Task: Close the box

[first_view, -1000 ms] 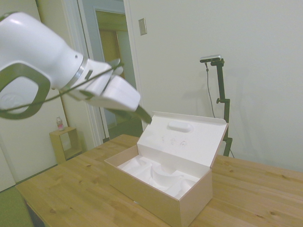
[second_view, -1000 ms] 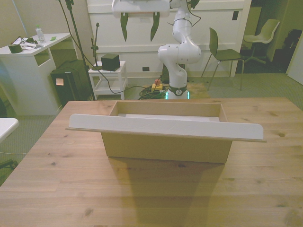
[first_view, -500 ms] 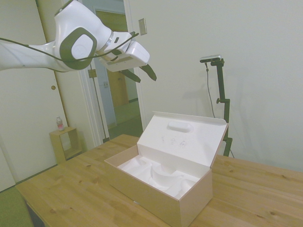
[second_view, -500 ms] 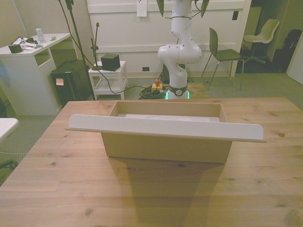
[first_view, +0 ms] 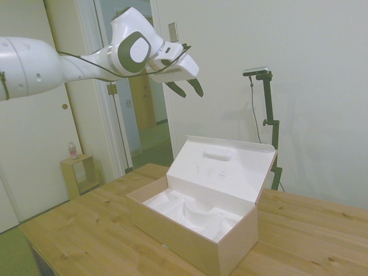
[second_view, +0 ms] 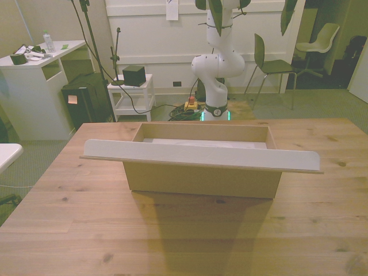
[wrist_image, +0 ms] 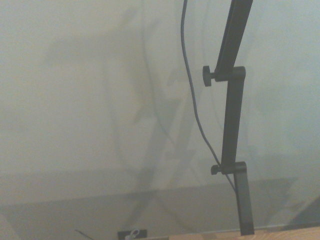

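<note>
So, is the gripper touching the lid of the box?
No, the gripper hangs high above the box, well clear of its upright lid.

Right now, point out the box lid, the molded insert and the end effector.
box lid [first_view: 221, 169], side view, on its white inner face below the oval bump.
molded insert [first_view: 192, 213], side view, on the white tray inside the box.
end effector [first_view: 188, 89], side view, between its two dark fingertips.

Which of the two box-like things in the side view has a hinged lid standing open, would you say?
The large tan box on the table; the small wooden cube shelf on the floor has no lid.
</note>
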Available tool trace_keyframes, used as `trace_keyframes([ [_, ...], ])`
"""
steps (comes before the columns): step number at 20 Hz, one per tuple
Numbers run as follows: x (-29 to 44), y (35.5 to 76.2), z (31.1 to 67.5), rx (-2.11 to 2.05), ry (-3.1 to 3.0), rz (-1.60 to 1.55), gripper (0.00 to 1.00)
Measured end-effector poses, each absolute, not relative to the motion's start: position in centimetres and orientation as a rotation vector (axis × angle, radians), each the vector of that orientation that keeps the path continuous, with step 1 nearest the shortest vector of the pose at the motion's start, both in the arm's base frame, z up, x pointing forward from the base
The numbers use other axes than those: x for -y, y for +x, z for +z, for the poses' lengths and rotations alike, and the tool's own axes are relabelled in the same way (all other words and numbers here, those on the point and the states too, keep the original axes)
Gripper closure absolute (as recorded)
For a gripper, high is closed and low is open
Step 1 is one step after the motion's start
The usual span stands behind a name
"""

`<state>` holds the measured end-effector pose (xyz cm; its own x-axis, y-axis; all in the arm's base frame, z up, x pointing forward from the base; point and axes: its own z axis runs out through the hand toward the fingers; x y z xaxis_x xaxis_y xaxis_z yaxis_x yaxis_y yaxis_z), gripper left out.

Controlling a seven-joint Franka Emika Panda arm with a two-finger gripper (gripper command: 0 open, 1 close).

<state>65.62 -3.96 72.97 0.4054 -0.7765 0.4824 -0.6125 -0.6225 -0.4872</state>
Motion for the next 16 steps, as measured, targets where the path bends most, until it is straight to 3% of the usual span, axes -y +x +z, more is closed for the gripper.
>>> trace_keyframes([
  [11, 10.2, 73.2, 65.0, -1.401, -2.456, -0.802, 0.00],
  [16, 12.2, 75.6, 58.8, -1.456, -2.502, -0.695, 0.00],
])
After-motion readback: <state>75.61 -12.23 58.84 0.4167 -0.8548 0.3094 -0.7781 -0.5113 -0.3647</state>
